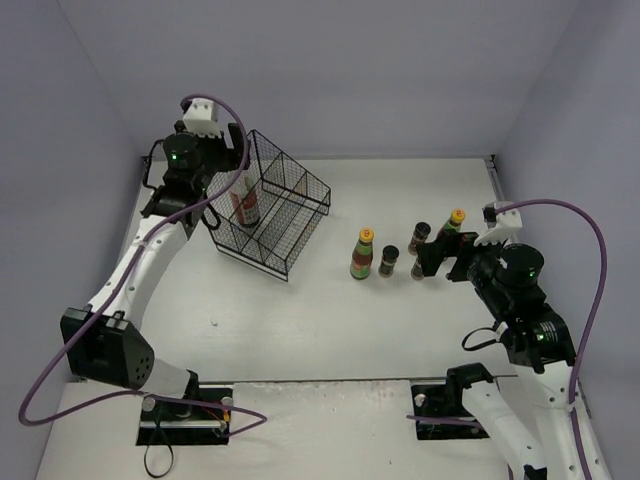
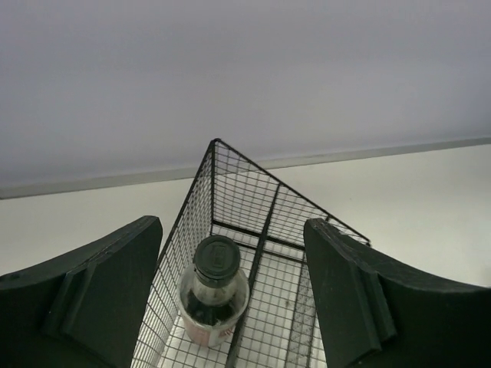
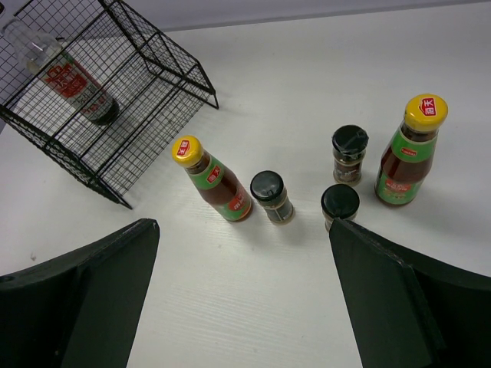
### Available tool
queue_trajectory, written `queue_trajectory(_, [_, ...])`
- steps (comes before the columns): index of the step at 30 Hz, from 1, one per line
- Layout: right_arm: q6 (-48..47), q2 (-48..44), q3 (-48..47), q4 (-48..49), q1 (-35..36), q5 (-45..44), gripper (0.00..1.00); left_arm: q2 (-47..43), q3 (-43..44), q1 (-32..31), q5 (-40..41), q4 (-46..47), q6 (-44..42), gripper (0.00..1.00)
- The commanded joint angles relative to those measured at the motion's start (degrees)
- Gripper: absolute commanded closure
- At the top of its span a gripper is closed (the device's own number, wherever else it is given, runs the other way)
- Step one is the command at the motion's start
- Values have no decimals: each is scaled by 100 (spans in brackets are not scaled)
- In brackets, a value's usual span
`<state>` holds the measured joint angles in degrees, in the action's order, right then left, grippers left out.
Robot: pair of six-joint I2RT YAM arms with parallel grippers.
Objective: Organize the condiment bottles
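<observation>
The tall clear bottle (image 1: 246, 205) with black cap and red label stands inside the black wire basket (image 1: 285, 215), on the left of its divider. My left gripper (image 1: 212, 192) is open above it; in the left wrist view the bottle (image 2: 215, 291) sits below, between my spread fingers (image 2: 92, 299), untouched. Two yellow-capped bottles (image 1: 363, 254) (image 1: 455, 222) and three short dark jars (image 1: 389, 261) (image 1: 421, 237) (image 1: 418, 268) stand on the table. My right gripper (image 1: 440, 256) is open and empty just right of them. The right wrist view shows the bottles (image 3: 219, 188) (image 3: 410, 149) and jars (image 3: 271, 196) (image 3: 349, 153) (image 3: 340, 205).
The basket's rim (image 2: 253, 180) has a centre divider; its right compartment holds nothing. The basket also shows in the right wrist view (image 3: 153, 100) at upper left. Grey walls close in the table at the back and both sides.
</observation>
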<state>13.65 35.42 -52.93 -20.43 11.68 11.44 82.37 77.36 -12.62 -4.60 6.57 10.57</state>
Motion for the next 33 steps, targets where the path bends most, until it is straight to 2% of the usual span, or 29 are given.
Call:
queue_trajectory(1, [-47, 97, -271, 408, 27, 42, 0, -537, 823, -56, -558, -1083, 130, 25])
queue_trajectory(4, [-73, 97, -323, 382, 27, 16, 0, -844, 693, -248, -1270, -1351, 323, 25])
queue_trajectory(7, [-108, 97, -332, 364, 18, -19, 0, -1214, 140, -687, -1438, -1316, 263, 26])
queue_trajectory(11, [-152, 88, -359, 346, 18, -89, 0, -1425, -449, -1977, -1131, -1228, 51, 26])
queue_trajectory(18, [-222, 114, -517, 267, 18, -239, 0, -987, -1109, -3306, -323, -500, -221, 26])
queue_trajectory(22, [-231, 97, -561, 188, 18, -239, 0, -452, -1188, -3598, -234, 63, -301, 25])
queue_trajectory(33, [-293, -9, -649, 12, 18, -309, 0, 824, -539, -3712, -68, 450, -450, 25])
